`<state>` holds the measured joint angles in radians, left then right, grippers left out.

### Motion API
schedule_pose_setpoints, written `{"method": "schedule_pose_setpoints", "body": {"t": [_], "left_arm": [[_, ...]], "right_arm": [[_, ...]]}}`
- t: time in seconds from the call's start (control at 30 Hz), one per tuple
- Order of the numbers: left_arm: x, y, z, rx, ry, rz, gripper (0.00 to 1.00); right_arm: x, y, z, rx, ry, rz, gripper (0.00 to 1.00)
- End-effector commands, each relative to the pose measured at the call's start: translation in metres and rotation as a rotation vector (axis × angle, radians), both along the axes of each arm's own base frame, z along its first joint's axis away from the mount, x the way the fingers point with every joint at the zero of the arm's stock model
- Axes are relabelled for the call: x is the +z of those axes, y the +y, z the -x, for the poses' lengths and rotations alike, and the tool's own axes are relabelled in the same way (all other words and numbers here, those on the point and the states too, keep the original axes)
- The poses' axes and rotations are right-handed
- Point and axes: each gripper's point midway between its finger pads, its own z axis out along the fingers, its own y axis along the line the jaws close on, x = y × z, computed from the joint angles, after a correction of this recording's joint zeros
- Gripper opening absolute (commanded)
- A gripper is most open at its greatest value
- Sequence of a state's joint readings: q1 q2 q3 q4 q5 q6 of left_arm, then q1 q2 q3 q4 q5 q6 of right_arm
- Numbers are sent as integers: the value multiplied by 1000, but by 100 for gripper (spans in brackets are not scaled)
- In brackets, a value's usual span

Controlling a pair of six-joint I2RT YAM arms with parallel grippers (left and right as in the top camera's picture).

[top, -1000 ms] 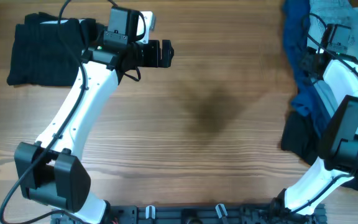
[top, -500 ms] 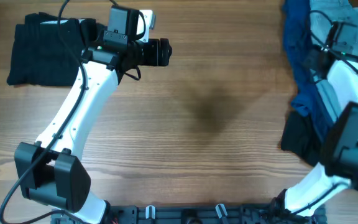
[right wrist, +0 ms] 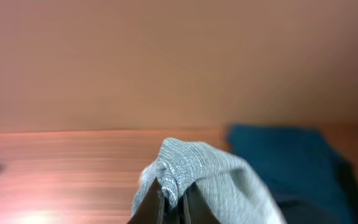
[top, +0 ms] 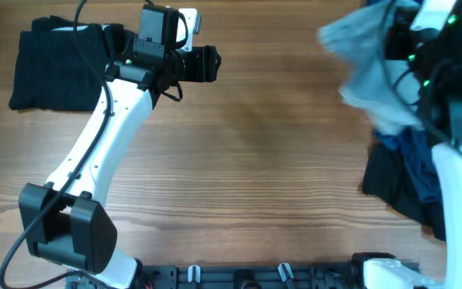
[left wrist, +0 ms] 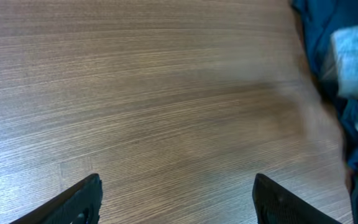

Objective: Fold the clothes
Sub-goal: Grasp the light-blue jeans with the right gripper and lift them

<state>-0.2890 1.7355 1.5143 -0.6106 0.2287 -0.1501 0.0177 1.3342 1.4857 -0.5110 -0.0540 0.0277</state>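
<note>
My right gripper (right wrist: 174, 206) is shut on a fold of the pale-blue clothes (right wrist: 197, 171) and holds them lifted off the table. In the overhead view that pale garment (top: 363, 68) hangs blurred at the top right, under the raised right arm (top: 455, 96). Beneath it lie a dark navy garment (top: 414, 156) and a black one (top: 387, 183). My left gripper (top: 212, 64) hovers over bare wood at the upper left, open, with nothing between its fingers (left wrist: 79, 202). The left wrist view shows the navy cloth (left wrist: 319, 37) at its right edge.
A folded black garment (top: 58, 64) rests at the top left corner, behind the left arm. The wooden table (top: 271, 185) runs between the two arms. The arm bases stand along the front edge.
My right gripper has shut on the pale-blue garment and pulled it up off the pile. The left gripper's jaws have narrowed a little; that arm has stayed in place.
</note>
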Motion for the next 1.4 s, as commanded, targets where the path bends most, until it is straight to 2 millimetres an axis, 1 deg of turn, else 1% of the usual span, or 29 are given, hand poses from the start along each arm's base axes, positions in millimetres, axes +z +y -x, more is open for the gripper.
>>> {"method": "schedule_pose_setpoints", "body": {"t": [0.0, 0.1, 0.2, 0.23, 0.37, 0.43, 0.47, 0.5, 0.53, 0.6, 0.63, 0.73, 0.8, 0.87, 0.97, 1.03, 1.07, 1.17, 1.27, 1.37], "left_arm": [[16, -1, 0, -7, -38, -5, 77], [22, 0, 4, -7, -41, -3, 76], [24, 3, 8, -4, -33, -6, 74], [24, 5, 10, 0, -27, -8, 74], [18, 12, 15, 11, 11, -19, 73], [15, 14, 17, 13, 25, -23, 73], [15, 14, 18, 13, 30, -24, 73], [14, 15, 19, 13, 34, -25, 73], [13, 15, 20, 13, 41, -27, 73], [10, 16, 24, 13, 62, -33, 73], [8, 17, 25, 14, 70, -36, 73], [3, 19, 32, 14, 107, -46, 73], [0, 20, 35, 13, 123, -51, 73], [-2, 20, 36, 27, 137, -43, 71], [-5, 19, 36, 51, 158, -29, 70], [-11, 19, 37, 51, 177, -34, 70], [-17, 18, 37, 48, 194, -39, 70], [-32, 13, 41, 39, 244, -54, 68], [-46, 5, 43, 22, 282, -56, 67], [-58, -3, 42, 5, 299, -61, 67]], "right_arm": [[6, 49, 2, 140, -11, -31, 4], [-9, 72, -5, 183, 32, -61, 4], [-32, 102, -15, 258, 92, -110, 4], [-42, 116, -18, 299, 118, -126, 4], [-80, 149, -37, 336, 191, -161, 4], [-99, 158, -50, 338, 210, -166, 30], [-109, 158, -58, 319, 222, -176, 54], [-117, 156, -65, 294, 230, -187, 68], [-123, 155, -69, 283, 234, -189, 77], [-131, 151, -77, 267, 241, -198, 85], [-132, 149, -78, 259, 242, -205, 88], [-128, 141, -78, 244, 239, -208, 91], [-127, 135, -73, 237, 257, -211, 92], [-132, 126, -61, 216, 316, -209, 95], [-136, 114, -44, 165, 392, -252, 97], [-140, 106, -32, 120, 453, -298, 97], [-143, 105, -25, 116, 488, -314, 97], [-159, 103, -5, 106, 593, -315, 94], [-178, 101, 5, 89, 651, -302, 89], [-198, 100, 9, 82, 684, -299, 85]]}}
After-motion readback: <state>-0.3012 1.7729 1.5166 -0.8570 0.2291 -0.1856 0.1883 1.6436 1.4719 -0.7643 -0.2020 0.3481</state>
